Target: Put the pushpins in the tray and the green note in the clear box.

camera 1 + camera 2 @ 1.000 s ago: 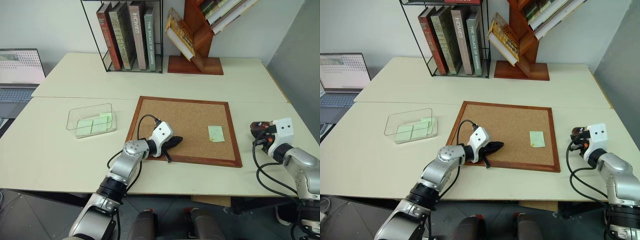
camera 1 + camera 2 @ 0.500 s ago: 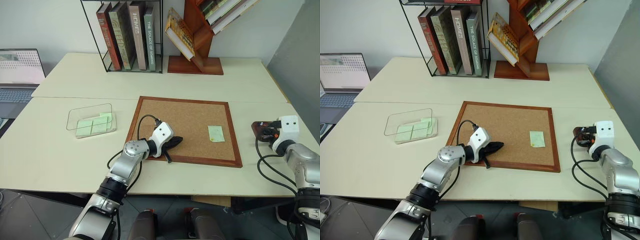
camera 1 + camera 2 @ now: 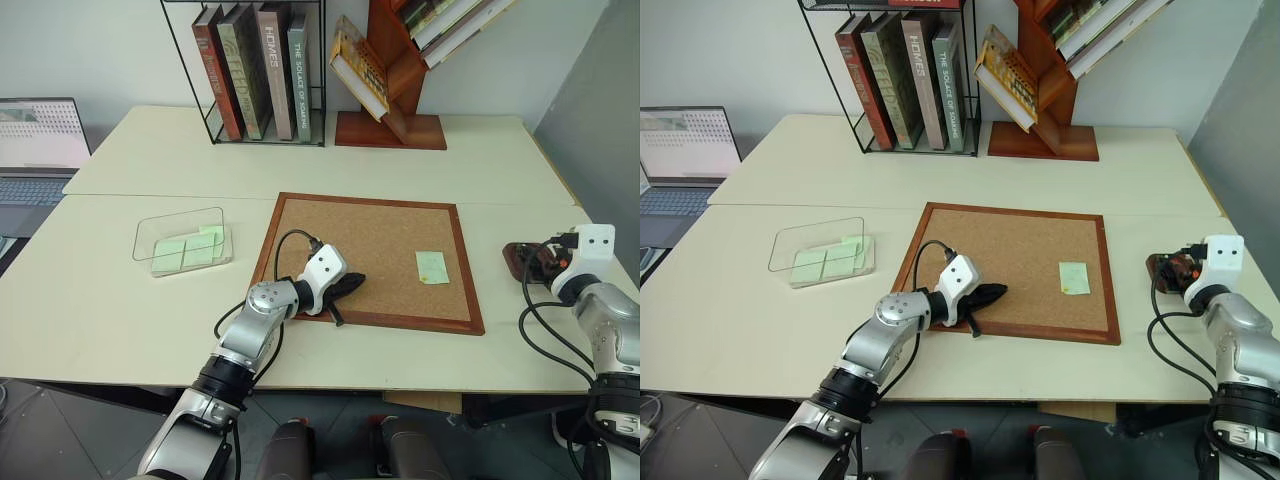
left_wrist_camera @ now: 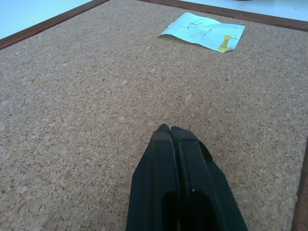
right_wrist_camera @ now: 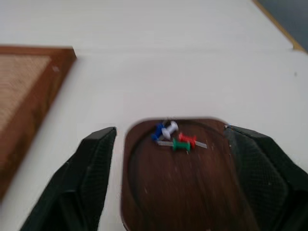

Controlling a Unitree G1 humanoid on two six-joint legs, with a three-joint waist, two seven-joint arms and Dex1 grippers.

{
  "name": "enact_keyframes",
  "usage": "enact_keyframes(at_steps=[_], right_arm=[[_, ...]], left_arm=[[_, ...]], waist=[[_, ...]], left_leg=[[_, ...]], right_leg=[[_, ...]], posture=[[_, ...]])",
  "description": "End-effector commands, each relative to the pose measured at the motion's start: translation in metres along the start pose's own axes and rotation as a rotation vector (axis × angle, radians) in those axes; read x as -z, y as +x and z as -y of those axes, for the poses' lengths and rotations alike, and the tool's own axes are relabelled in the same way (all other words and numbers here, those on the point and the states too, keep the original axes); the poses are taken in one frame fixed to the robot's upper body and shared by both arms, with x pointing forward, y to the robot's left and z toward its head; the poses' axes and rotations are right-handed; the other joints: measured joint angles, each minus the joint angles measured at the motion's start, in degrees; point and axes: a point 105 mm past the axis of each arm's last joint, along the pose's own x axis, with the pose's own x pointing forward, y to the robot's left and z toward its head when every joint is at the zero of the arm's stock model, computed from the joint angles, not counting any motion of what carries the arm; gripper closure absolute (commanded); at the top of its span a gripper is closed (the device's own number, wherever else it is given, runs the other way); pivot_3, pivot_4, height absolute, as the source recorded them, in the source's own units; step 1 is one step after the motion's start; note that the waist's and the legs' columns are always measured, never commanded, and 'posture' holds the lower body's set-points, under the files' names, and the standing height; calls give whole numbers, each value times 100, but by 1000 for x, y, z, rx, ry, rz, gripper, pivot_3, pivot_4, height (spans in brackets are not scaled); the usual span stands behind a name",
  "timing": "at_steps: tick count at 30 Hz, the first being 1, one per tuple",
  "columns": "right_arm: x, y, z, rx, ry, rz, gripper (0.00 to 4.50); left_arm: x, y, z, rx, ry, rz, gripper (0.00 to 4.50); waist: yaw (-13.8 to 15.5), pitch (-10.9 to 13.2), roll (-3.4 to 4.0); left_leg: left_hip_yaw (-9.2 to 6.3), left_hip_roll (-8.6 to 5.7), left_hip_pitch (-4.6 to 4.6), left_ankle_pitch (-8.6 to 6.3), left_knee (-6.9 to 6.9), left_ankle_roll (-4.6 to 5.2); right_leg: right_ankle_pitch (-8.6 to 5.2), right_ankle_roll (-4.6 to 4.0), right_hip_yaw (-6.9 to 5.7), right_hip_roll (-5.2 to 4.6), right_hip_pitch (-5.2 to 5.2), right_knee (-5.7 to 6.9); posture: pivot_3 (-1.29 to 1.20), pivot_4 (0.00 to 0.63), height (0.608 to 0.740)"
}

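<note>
Status: pushpins (image 5: 174,136) mostly done. Blue, white, red and green ones lie in the tray (image 5: 192,192), which sits on the table (image 3: 120,300) at 3 o'clock of the cork board (image 3: 370,255). Right hand (image 5: 168,163) hangs just over the tray, released, fingers spread either side of it, nothing held.

Left to do: one green note (image 3: 432,266) on the board, near its 3 o'clock edge, pinned by a yellow pushpin (image 4: 224,44) at one corner. My read: pin comes out and goes to the tray first, then the note goes to the clear box (image 3: 184,241).

Clear box is at 9 o'clock of the board, well apart from the note; it already holds a few green notes.

Left hand (image 4: 169,131) rests on the cork near the board's 7 o'clock corner, clenched, empty, pointing toward the note.

Around: wire book rack (image 3: 258,70) and a wooden slanted shelf (image 3: 395,70) at 12 o'clock, laptop (image 3: 40,150) far at 10 o'clock. None of it blocks the path between note and box; the left arm itself lies between them.
</note>
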Motion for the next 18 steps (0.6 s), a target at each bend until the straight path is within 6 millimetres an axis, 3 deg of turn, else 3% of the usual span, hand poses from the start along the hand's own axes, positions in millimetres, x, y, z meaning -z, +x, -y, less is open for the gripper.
enact_keyframes(at_steps=[1, 10, 18], right_arm=[[-25, -10, -35, -193, -66, 108, 606], [-1, -31, -115, -560, -259, 75, 606], [18, -26, -137, -625, -280, 33, 606]], left_arm=[[14, 0, 5, 9, -11, -48, 4500], [12, 1, 4, 9, -9, -45, 4500], [13, 1, 4, 6, -7, -47, 4500]], waist=[[3, 0, 0], [2, 0, 0], [6, 0, -1]], left_leg=[[-1, 0, 0, 0, 0, 0], [-3, 0, 0, 0, 0, 0], [-5, 0, 0, 0, 0, 0]], right_leg=[[0, 0, 0, 0, 0, 0], [0, 0, -4, -1, 0, -2], [-1, -1, -5, -2, 0, -4]], posture=[[0, 150, 740], [0, 150, 740], [0, 150, 740]])
